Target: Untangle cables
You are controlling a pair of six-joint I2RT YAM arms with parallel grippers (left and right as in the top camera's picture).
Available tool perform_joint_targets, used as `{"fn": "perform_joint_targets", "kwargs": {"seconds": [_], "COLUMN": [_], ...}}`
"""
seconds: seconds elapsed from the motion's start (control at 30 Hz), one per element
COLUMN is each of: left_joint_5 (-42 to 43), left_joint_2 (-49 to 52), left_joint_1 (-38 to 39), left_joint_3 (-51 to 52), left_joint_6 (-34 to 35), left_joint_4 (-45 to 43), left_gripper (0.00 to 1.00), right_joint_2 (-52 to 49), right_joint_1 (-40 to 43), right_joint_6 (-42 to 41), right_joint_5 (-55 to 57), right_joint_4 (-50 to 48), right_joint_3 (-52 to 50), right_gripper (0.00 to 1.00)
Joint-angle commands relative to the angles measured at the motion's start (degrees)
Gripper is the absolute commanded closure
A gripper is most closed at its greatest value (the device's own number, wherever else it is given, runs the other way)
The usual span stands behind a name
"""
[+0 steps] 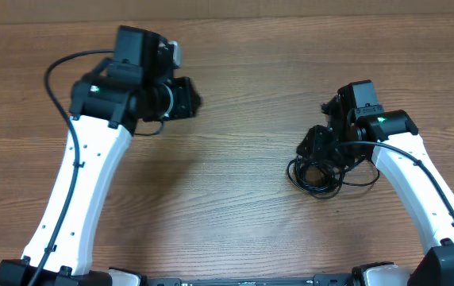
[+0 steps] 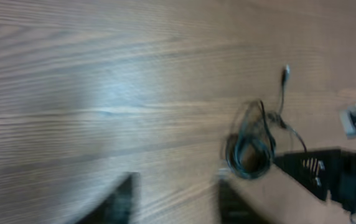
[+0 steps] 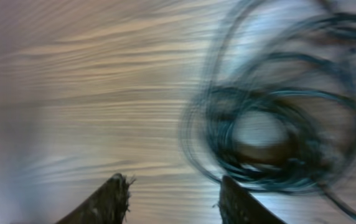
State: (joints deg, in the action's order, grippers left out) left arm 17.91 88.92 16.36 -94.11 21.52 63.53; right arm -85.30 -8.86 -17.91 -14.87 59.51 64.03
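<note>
The cables (image 1: 316, 173) lie as a tangled coil of thin black cord on the wooden table, right of centre. My right gripper (image 1: 313, 147) hovers over the coil's upper edge. In the right wrist view its fingers (image 3: 173, 196) are open and empty, with the blurred coil (image 3: 277, 134) just ahead to the right. My left gripper (image 1: 194, 100) is far to the left, above the bare table. In the left wrist view its fingers (image 2: 177, 200) are open and empty. The coil (image 2: 251, 146) lies ahead of them, with a small plug (image 2: 285, 73) at one loose end.
The right arm (image 2: 327, 177) shows at the right edge of the left wrist view. The wooden table (image 1: 227, 199) stretches between the two arms.
</note>
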Motion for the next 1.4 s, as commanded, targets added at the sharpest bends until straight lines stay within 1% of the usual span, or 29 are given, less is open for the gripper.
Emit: {"fn": "perform_joint_targets", "kwargs": {"seconds": [0.0, 0.07, 0.13, 0.2, 0.3, 0.43, 0.5, 0.73, 0.83, 0.97, 1.27, 1.3, 1.33, 1.37], "left_joint_5": [1.44, 1.42, 1.44, 1.46, 1.81, 4.63, 5.33, 6.19, 6.36, 7.34, 8.04, 8.00, 7.69, 7.54], "left_joint_2": [1.14, 2.69, 4.70, 7.06, 11.56, 17.31, 19.96, 29.16, 32.61, 36.46, 40.06, 40.19, 40.35, 40.33], "left_joint_1": [3.98, 6.51, 9.05, 11.47, 15.30, 19.50, 21.07, 25.79, 27.76, 29.92, 31.04, 31.04, 31.04, 31.04], "left_joint_3": [-0.76, -0.76, -0.76, -0.76, -0.76, -0.76, -0.76, -0.76, -0.76, -0.76, -0.76, -0.76, -0.76, -0.76], "left_joint_6": [-0.79, -0.76, -0.22, 1.86, 5.57, 8.98, 11.58, 23.61, 27.10, 27.87, 27.87, 27.85, 27.85, 27.80], "left_joint_4": [0.35, 0.33, 0.22, 0.00, -1.14, -4.09, -5.60, -9.60, -11.67, -14.75, -18.47, -18.60, -18.58, -18.58], "left_gripper": [0.38, 0.36, 0.36, 0.36, 0.39, 0.47, 0.48, 0.50, 0.57, 0.62, 0.64, 0.65, 0.70, 0.77], "right_joint_2": [-0.22, -0.22, -0.20, -0.20, -0.20, -0.22, -0.22, -0.22, -0.22, -0.22, -0.22, -0.22, -0.22, -0.22], "right_joint_1": [1.97, 3.48, 5.14, 6.97, 10.73, 14.21, 15.02, 15.26, 15.26, 15.26, 15.26, 15.28, 15.26, 15.26], "right_joint_6": [-3.78, -3.74, -3.74, -3.72, -3.28, -3.15, -2.93, -2.64, -2.64, -2.64, -2.64, -2.64, -2.64, -2.64], "right_joint_5": [11.32, 11.87, 11.85, 11.87, 11.80, 11.80, 11.80, 11.78, 11.78, 11.80, 11.78, 11.78, 11.78, 11.78], "right_joint_4": [1.49, 2.95, 4.35, 5.73, 7.67, 9.66, 10.29, 10.82, 11.13, 11.41, 11.72, 11.80, 11.93, 12.02], "right_joint_3": [0.46, 1.49, 2.62, 3.69, 5.01, 5.20, 5.20, 5.18, 5.18, 5.18, 5.20, 5.18, 5.20, 5.20], "right_gripper": [0.49, 0.45, 0.39, 0.36, 0.30, 0.27, 0.25, 0.21, 0.21, 0.20, 0.20, 0.20, 0.20, 0.20]}}
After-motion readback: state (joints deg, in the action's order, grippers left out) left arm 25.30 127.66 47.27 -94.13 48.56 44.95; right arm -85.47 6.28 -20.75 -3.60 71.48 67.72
